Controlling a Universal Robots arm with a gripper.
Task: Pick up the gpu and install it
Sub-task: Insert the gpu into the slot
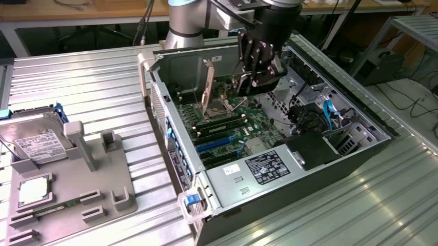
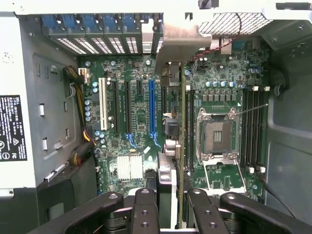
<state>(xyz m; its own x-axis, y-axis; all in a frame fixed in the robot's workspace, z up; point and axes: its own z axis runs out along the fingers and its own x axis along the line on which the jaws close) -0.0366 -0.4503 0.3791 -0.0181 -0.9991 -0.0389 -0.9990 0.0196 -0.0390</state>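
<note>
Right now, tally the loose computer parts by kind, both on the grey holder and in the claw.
hard drive: 1
processor chip: 1
memory stick: 1
gpu, gripped in the claw: 1
Total: 4

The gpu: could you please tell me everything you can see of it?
Seen edge-on in the wrist view, the gpu is a thin green circuit card with a black cooler block on one face and a long silver metal bracket at its far end. It stands on edge, clamped in the gripper. It hangs inside the open computer case, above the motherboard, between the blue slot and the processor socket, apparently not yet seated.
</note>
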